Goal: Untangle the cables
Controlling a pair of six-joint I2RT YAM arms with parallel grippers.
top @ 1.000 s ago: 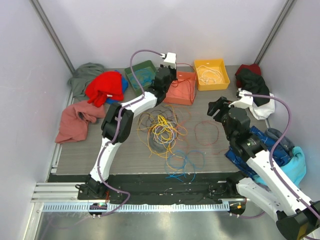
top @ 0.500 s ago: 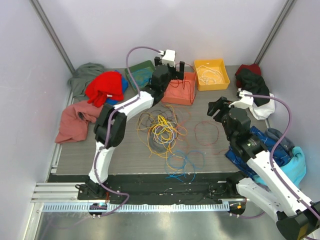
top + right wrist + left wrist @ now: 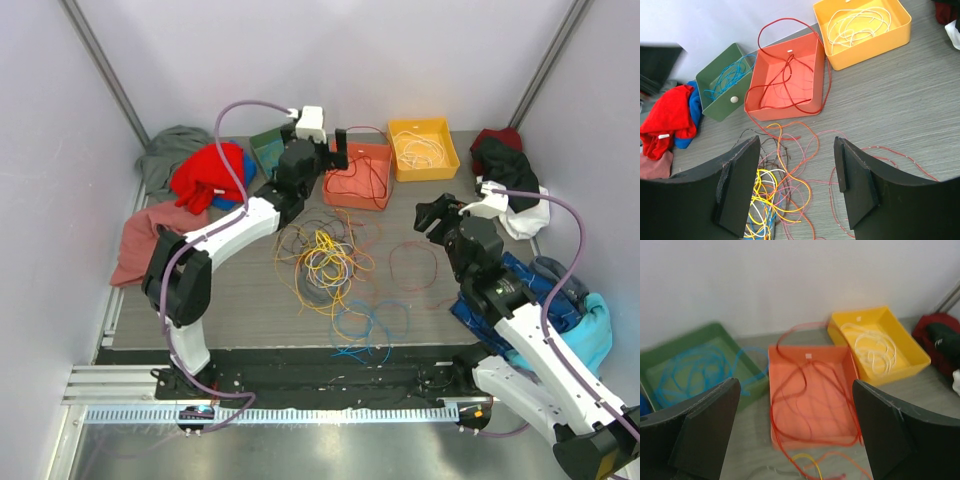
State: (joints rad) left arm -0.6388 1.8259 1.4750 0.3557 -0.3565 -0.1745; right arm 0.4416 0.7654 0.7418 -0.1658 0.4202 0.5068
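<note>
The cables lie mostly as a tangle (image 3: 322,257) of yellow, orange, brown, white and blue wires mid-table, also under my right wrist camera as the tangle (image 3: 772,187). A red cable (image 3: 362,180) loops inside the orange tray (image 3: 340,190), and part of it trails over the rim; it shows again as the red cable (image 3: 805,385). My left gripper (image 3: 320,150) hovers open just left of that tray and holds nothing; its fingers (image 3: 705,432) frame the tray (image 3: 837,365). My right gripper (image 3: 437,212) is open and empty, right of the tangle.
A yellow tray (image 3: 445,160) holds white cable, and a green tray (image 3: 670,352) holds blue cable. Loose red (image 3: 415,265) and blue (image 3: 372,325) wires lie near the front. Clothes are heaped at the left (image 3: 210,172) and right (image 3: 505,165) edges.
My left gripper went from shut to open over the orange tray, leaving the red cable there, then swung back to the left. The right arm has not moved.
</note>
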